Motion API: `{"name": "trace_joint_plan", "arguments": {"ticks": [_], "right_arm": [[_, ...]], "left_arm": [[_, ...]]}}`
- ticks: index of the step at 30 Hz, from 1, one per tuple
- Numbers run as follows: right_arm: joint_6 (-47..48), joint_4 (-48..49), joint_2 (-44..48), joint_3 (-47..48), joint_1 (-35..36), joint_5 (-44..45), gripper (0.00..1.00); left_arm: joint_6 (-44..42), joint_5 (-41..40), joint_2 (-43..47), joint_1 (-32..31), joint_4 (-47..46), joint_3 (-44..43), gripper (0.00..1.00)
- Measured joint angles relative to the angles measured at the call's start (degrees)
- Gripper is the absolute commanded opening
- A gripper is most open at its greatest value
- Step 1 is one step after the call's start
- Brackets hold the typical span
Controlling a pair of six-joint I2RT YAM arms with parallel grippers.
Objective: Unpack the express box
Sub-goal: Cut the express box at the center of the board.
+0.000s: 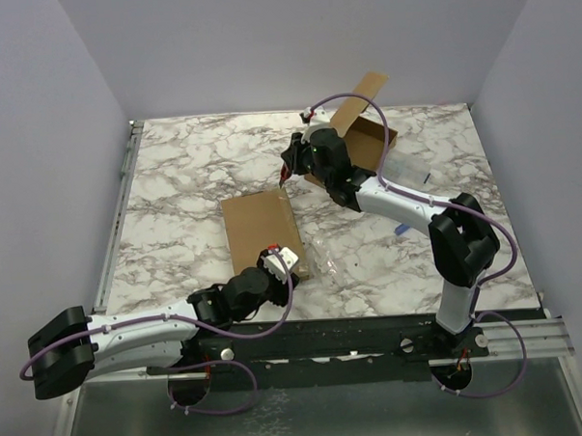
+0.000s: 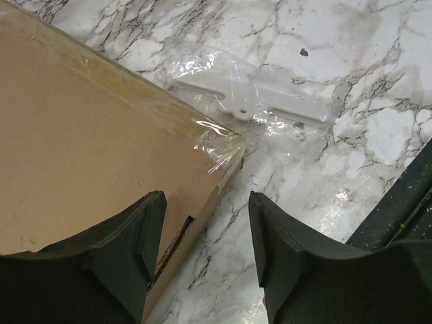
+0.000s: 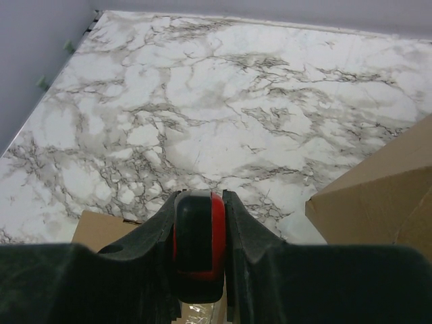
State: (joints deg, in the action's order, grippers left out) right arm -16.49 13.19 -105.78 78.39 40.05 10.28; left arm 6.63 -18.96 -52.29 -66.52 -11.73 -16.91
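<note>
A flat, taped cardboard express box (image 1: pixel 258 229) lies mid-table; it also shows in the left wrist view (image 2: pixel 88 148). My left gripper (image 1: pixel 283 260) is open and empty, and its jaws straddle the box's near right corner (image 2: pixel 206 229). My right gripper (image 1: pixel 291 168) is shut on a red and black cutter (image 3: pixel 199 236) and holds it above the table just beyond the box's far right corner. A clear bag with a white part (image 2: pixel 256 101) lies on the marble right of the box.
An open cardboard box (image 1: pixel 365 142) with a raised flap stands at the back right, beside my right arm; it also shows in the right wrist view (image 3: pixel 385 189). Another clear plastic bag (image 1: pixel 410 169) lies right of it. The table's dark front rail (image 2: pixel 398 202) is close.
</note>
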Motion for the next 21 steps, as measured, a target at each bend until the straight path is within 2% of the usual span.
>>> {"name": "trace_joint_plan", "arguments": {"ticks": [21], "right_arm": [[0.68, -1.36, -0.46, 0.72, 0.11, 3.63, 0.00]], "left_arm": [[1.09, -4.31, -2.05, -0.09, -1.09, -0.02, 0.58]]}}
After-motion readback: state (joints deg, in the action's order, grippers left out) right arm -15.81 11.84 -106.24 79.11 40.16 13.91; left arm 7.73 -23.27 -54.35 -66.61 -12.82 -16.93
